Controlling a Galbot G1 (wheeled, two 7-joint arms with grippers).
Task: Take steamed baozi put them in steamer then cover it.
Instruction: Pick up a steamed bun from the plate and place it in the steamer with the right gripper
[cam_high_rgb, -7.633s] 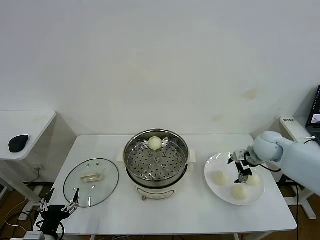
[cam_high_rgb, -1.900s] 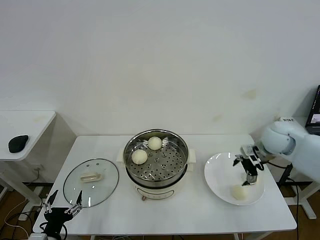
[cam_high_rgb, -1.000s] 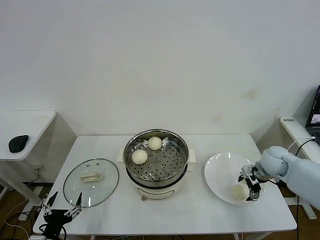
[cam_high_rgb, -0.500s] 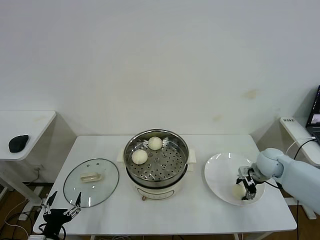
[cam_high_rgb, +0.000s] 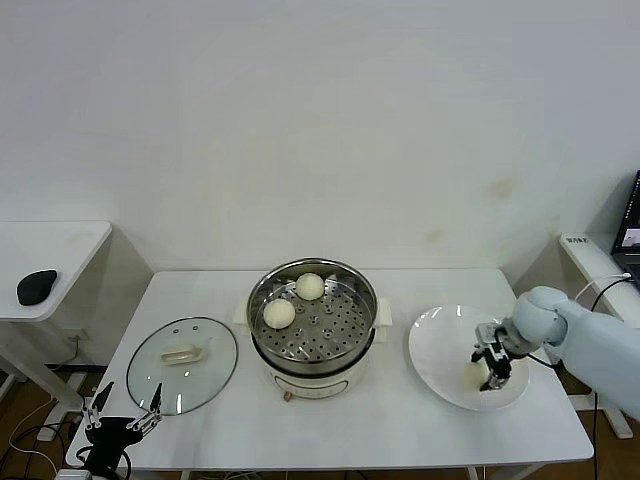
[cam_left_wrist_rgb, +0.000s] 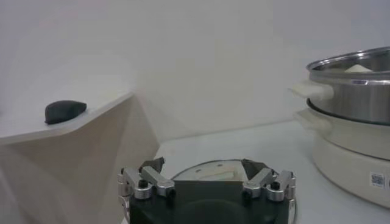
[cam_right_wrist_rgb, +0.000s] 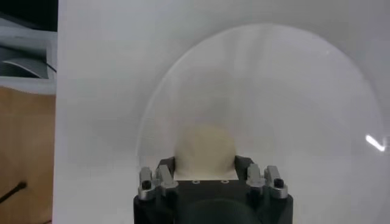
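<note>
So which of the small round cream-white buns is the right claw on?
The small round cream-white bun on the flat white plate; of the other three, two sit inside the shiny steel steamer and one is on the plate, hidden under the right arm.

The head camera sits high up and looks forward and down at the whole white table (cam_high_rgb: 400, 440). From there the steamer (cam_high_rgb: 313, 315) is in the middle, the glass lid (cam_high_rgb: 183, 363) at about 9 o'clock from it, and the plate (cam_high_rgb: 440, 340) at about 3 o'clock.

The left wrist camera is low, near the table top, and looks sideways across the lid (cam_left_wrist_rgb: 201, 170) at the steamer's (cam_left_wrist_rgb: 353, 97) side.

The right wrist camera is very close above the plate (cam_right_wrist_rgb: 280, 79) and looks down on one bun (cam_right_wrist_rgb: 205, 149).

The head view shares the steamer and lid with the left wrist view, and the plate with the right wrist view.
</note>
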